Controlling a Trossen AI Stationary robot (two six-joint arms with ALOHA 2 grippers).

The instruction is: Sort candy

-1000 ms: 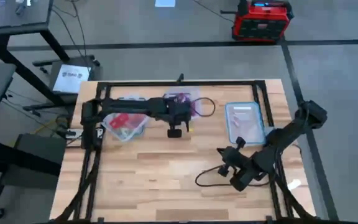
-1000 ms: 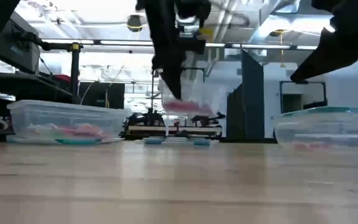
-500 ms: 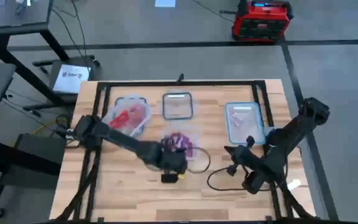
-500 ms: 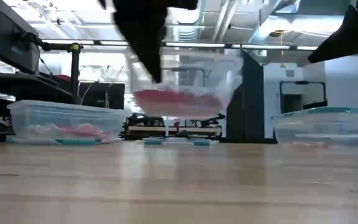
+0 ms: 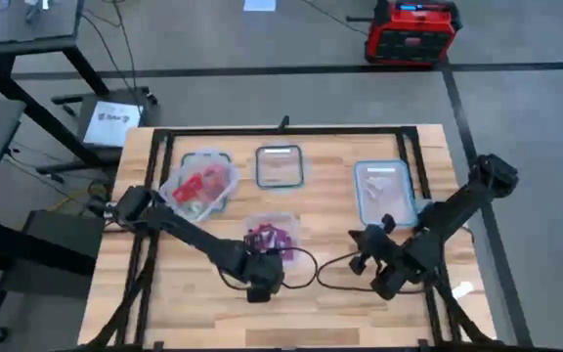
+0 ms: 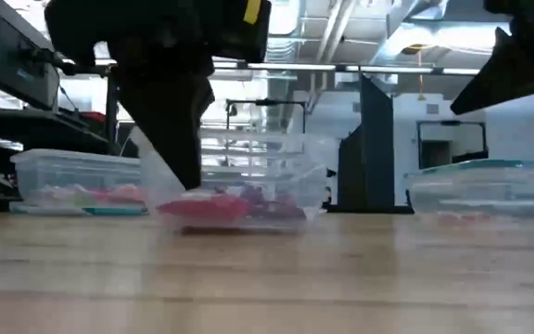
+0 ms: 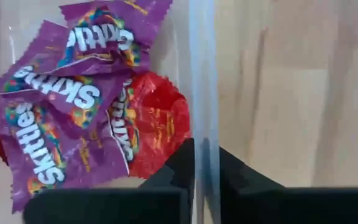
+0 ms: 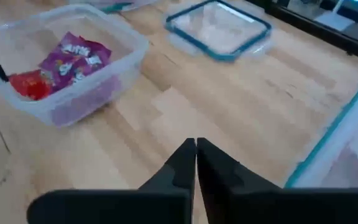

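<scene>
Left tool [image 7: 197, 163] pinches tub wall [image 7: 202, 74] – candy [image 7: 73, 118] heaped inside, wrappers pointing every way

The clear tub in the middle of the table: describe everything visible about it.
The clear tub is a lidless rectangular container of thin see-through plastic, sitting upright on the wooden table. Purple and red candy packets lie piled inside. The left gripper pinches its near wall, one finger inside, one outside.

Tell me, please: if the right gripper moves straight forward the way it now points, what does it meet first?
Probably bare table; farther along that line lies the teal-rimmed lid. The right gripper points between the candy tub and that lid; depth is uncertain.
</scene>
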